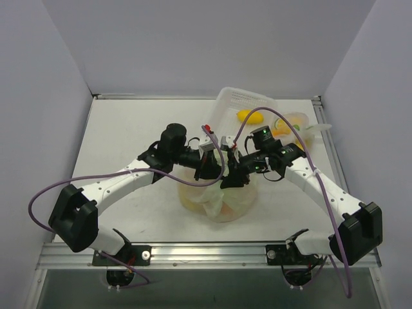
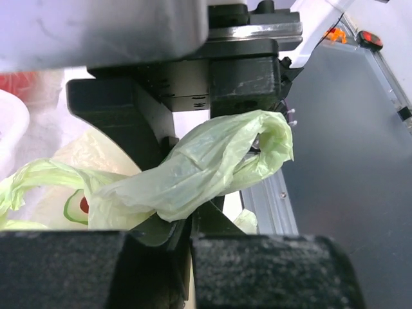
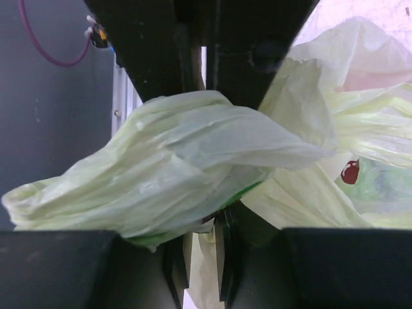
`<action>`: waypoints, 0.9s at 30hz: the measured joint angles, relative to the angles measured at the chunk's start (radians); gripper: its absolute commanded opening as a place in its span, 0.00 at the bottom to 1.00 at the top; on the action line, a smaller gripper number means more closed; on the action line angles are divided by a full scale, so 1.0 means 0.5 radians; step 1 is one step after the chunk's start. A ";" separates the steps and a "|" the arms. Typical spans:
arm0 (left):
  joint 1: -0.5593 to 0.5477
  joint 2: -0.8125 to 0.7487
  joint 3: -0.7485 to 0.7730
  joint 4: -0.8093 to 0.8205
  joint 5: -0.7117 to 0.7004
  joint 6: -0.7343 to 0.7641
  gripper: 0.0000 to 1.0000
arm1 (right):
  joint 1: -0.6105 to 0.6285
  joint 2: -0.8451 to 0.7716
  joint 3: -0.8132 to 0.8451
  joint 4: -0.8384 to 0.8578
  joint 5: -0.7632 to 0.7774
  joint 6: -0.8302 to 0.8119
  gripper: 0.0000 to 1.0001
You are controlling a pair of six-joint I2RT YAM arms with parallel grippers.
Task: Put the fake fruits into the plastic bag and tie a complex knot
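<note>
Plastic bag (image 1: 222,203): one, frame centre, just below both claws.
Claws: two; left claw (image 1: 207,168), right claw (image 1: 235,175), each pinching twisted bag plastic.
Fake fruits (image 1: 190,197): uncountable inside bag.

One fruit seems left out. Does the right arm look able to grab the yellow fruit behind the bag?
Probably not: the right fingers are shut on the plastic bag. The yellow fruit lies close behind, but they must let go first.

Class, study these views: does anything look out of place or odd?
Yes. A yellow fruit lies in the basket, behind the bag, though the left tool and right tool grip the bag's twisted handles. Fruit outside at tying looks odd.
</note>
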 measured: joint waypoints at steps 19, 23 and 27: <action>0.230 -0.563 -0.012 -0.679 0.122 0.384 0.60 | -0.142 -0.003 -0.005 0.087 -0.002 0.063 0.00; 0.427 -0.584 -0.032 -0.721 0.132 0.376 0.97 | -0.142 -0.003 -0.005 0.090 -0.002 0.063 0.00; 0.553 -0.638 -0.058 -0.786 0.082 0.404 0.97 | -0.132 -0.003 -0.004 0.090 -0.001 0.063 0.00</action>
